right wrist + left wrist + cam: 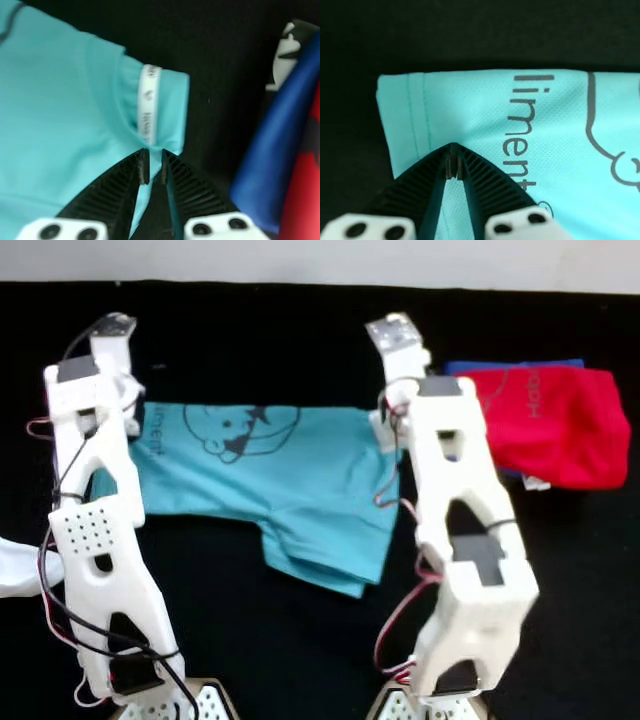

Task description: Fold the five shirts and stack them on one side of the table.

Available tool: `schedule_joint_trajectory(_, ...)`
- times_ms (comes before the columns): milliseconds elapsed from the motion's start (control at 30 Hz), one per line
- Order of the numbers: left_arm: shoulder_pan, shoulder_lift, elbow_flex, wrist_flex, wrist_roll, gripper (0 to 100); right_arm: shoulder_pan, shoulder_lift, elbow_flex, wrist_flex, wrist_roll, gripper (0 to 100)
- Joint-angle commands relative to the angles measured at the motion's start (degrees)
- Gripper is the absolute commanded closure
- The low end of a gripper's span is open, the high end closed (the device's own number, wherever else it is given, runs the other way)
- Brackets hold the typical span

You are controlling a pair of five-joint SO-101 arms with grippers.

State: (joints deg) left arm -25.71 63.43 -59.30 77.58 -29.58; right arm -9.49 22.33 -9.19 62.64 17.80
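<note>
Left gripper [453, 167]: jaws closed to a narrow pinch on the teal short-sleeved shirt with a dark printed drawing [300, 480], gripping just inside its stitched hem. Right gripper [154, 169]: jaws likewise drawn close together, with the tips slightly apart and empty above the collar, just beside the white neck tape.

Position of the work: the teal shirt lies flat on the black table [250, 340] and is partly folded, with one sleeve section jutting from its near edge toward the arm bases. Its long axis runs across the table from one arm to the other. The hem end is at the left arm and the collar end at the right arm. Both pairs of tips sit along the shirt's far edge, so most of the cloth lies between the grippers and the arm bases.

Assessment: each arm is nearest its own end. The next fold would appear to depend on carrying that far edge evenly along the long axis.

Beyond the collar end of the teal shirt rests a folded red shirt [560, 425] on top of a folded blue shirt [500, 367]. Off the hem end, toward the near side, lies a white cloth [20, 565].
</note>
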Motion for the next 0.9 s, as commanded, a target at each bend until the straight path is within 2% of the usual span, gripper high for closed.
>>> schedule_joint_trajectory(0, -2.7, 4.8, -12.0, 6.9, 0.1, 99, -0.7, 6.5, -9.5, 2.2, -0.4, 94.3)
schedule_joint_trajectory(233, -2.2, 7.2, -30.7, 22.4, 0.2, 99, 0.9, 16.3, -20.4, 5.4, -0.5, 94.3)
schedule_joint_trajectory(367, -2.3, 7.0, -34.2, 24.1, 0.4, 99, 2.2, 17.6, -24.1, 7.3, -0.5, 94.3)
schedule_joint_trajectory(467, -3.2, 7.0, -33.8, 24.4, 0.5, 99, 1.5, 15.9, -28.5, 14.1, -0.5, 94.3)
schedule_joint_trajectory(667, -6.5, 0.0, -24.6, 24.4, 0.9, 99, -1.0, 11.7, -38.3, 27.4, -0.5, 94.0)
schedule_joint_trajectory(867, -6.8, -16.0, -1.8, 24.2, 1.1, 99, -2.1, 10.4, -45.0, 36.2, -0.5, 94.0)
